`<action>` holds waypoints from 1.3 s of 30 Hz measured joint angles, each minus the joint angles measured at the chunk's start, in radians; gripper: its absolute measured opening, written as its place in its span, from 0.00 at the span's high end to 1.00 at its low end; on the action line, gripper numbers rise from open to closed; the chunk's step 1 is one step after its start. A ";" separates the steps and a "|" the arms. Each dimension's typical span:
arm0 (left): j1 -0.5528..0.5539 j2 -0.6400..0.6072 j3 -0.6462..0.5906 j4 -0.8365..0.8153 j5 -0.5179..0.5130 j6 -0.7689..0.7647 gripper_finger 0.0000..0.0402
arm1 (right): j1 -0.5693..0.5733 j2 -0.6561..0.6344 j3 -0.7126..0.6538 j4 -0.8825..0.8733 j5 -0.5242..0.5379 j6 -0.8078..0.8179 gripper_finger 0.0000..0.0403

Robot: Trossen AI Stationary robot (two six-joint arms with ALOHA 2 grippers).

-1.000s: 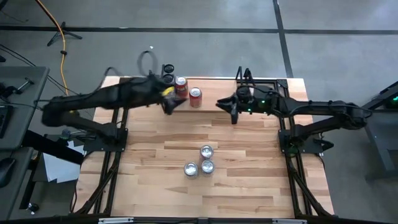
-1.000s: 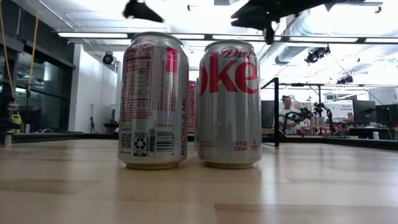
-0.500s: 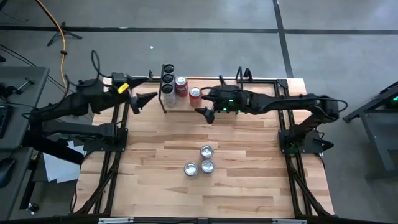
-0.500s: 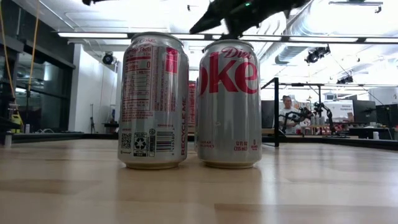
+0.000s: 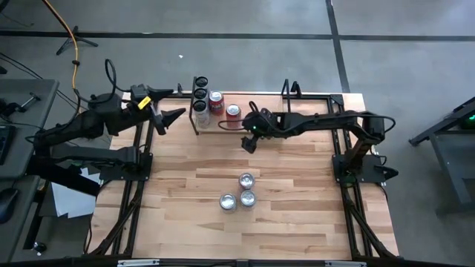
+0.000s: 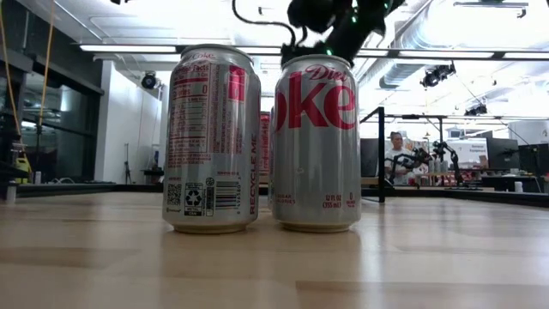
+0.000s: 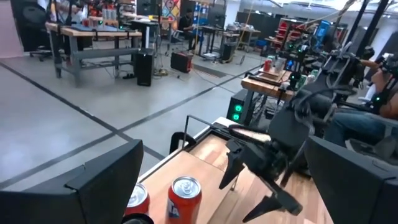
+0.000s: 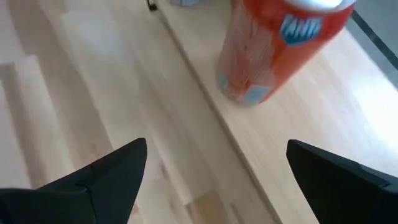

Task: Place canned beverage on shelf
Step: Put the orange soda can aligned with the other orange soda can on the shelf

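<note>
Orange Fanta can (image 5: 233,112) stands upright on the shelf (image 5: 223,126) beside a red can (image 5: 216,99) — right tool (image 5: 249,141) released, fingers spread, just beside it, not touching. Left tool (image 5: 172,116) open, off the shelf's other end. Three Diet Coke cans (image 5: 239,191) mid-worktop (image 5: 297,215).

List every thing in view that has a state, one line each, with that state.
Orange soda can: upright on the shelf, not held.
Pale wooden shelf with black rod uprights: holds cans along the table's far edge.
Three silver Diet Coke cans: upright, clustered mid-table, untouched.
Right gripper: open, just in front of the shelf.
Left gripper: open, empty, at the shelf's left end.
</note>
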 joint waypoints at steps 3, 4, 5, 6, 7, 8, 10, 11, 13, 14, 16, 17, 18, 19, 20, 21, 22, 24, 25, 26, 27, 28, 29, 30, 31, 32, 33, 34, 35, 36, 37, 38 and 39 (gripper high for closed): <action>0.000 0.007 0.000 0.000 0.000 -0.001 0.00 | 0.000 -0.002 -0.078 0.132 0.036 0.030 0.07; 0.000 0.009 0.000 0.000 0.000 -0.002 0.00 | 0.000 -0.002 -0.104 0.208 0.043 0.044 0.07; 0.000 0.012 0.000 0.001 0.000 -0.002 0.00 | 0.000 -0.002 -0.131 0.298 0.045 0.057 0.07; 0.000 0.015 0.000 0.000 0.000 -0.002 0.00 | 0.000 -0.001 -0.154 0.379 0.049 0.068 0.07; 0.000 0.018 0.000 0.000 0.000 -0.003 0.00 | 0.000 0.004 -0.170 0.444 0.064 0.080 0.07; 0.000 0.020 0.000 0.000 0.000 -0.008 0.00 | 0.000 0.013 -0.178 0.486 0.097 0.093 0.07; 0.000 0.027 0.000 0.000 0.000 -0.023 0.00 | 0.007 0.035 -0.181 0.493 0.198 0.112 0.07; 0.000 0.030 0.000 0.000 0.000 -0.029 0.00 | 0.008 0.048 -0.180 0.493 0.246 0.114 0.07; 0.000 0.036 0.000 0.000 0.000 -0.037 0.00 | 0.007 0.071 -0.172 0.513 0.293 0.104 0.07; 0.000 0.040 0.000 0.000 0.000 -0.037 0.00 | 0.007 0.083 -0.168 0.550 0.299 0.096 0.07; 0.000 0.048 0.000 -0.001 0.000 -0.037 0.00 | 0.007 0.104 -0.166 0.613 0.284 0.089 0.07; 0.000 0.052 0.000 0.000 0.000 -0.037 0.00 | 0.007 0.115 -0.166 0.638 0.282 0.088 0.07; 0.000 0.054 0.000 -0.001 0.000 -0.037 0.00 | 0.007 0.126 -0.166 0.649 0.284 0.089 0.07; 0.000 0.056 0.000 -0.002 0.000 -0.037 0.00 | 0.008 0.132 -0.166 0.651 0.294 0.091 0.07; 0.000 0.059 0.000 -0.001 0.000 -0.037 0.00 | 0.010 0.136 -0.166 0.652 0.312 0.103 0.07; 0.000 0.060 0.000 0.000 0.000 -0.037 0.00 | 0.010 0.142 -0.166 0.664 0.336 0.120 0.07; 0.000 0.061 0.000 -0.001 0.000 -0.038 0.00 | 0.010 0.144 -0.166 0.668 0.351 0.134 0.07; 0.000 0.061 0.000 -0.002 0.000 -0.037 0.00 | 0.009 0.152 -0.166 0.684 0.376 0.140 0.07; 0.000 0.061 0.000 -0.001 0.000 -0.036 0.00 | 0.006 0.159 -0.166 0.706 0.383 0.141 0.07; 0.000 0.061 0.000 -0.001 0.000 -0.036 0.00 | 0.003 0.163 -0.166 0.721 0.385 0.140 0.07; 0.000 0.061 0.000 -0.001 0.000 -0.036 0.00 | 0.000 0.168 -0.166 0.749 0.383 0.140 0.07; 0.000 0.061 0.000 -0.001 0.000 -0.037 0.00 | -0.001 0.175 -0.166 0.782 0.377 0.137 0.07; 0.000 0.061 0.000 -0.002 0.000 -0.036 0.00 | -0.002 0.180 -0.166 0.801 0.372 0.136 0.07; 0.000 0.061 0.000 -0.002 0.000 -0.036 0.00 | -0.003 0.186 -0.166 0.807 0.372 0.135 0.07; 0.000 0.061 0.000 -0.001 0.000 -0.036 0.00 | -0.004 0.193 -0.166 0.819 0.374 0.135 0.07; 0.000 0.061 0.000 -0.001 0.000 -0.036 0.00 | -0.004 0.198 -0.166 0.824 0.376 0.136 0.07; 0.000 0.061 0.000 -0.002 0.000 -0.036 0.00 | -0.003 0.200 -0.166 0.821 0.384 0.141 0.07; 0.000 0.061 0.000 -0.003 0.000 -0.036 0.00 | -0.003 0.201 -0.166 0.826 0.389 0.144 0.07; 0.000 0.061 0.000 -0.005 0.000 -0.036 0.00 | -0.003 0.201 -0.166 0.828 0.393 0.150 0.07; 0.000 0.061 0.000 -0.008 0.000 -0.036 0.00 | -0.004 0.201 -0.166 0.829 0.399 0.157 0.07; 0.000 0.061 0.000 -0.009 0.000 -0.036 0.00 | -0.005 0.201 -0.166 0.829 0.403 0.159 0.07; 0.000 0.061 0.000 -0.009 0.000 -0.036 0.00 | -0.007 0.201 -0.166 0.831 0.407 0.159 0.07; 0.000 0.061 0.000 -0.009 0.000 -0.036 0.00 | -0.010 0.201 -0.166 0.834 0.407 0.159 0.07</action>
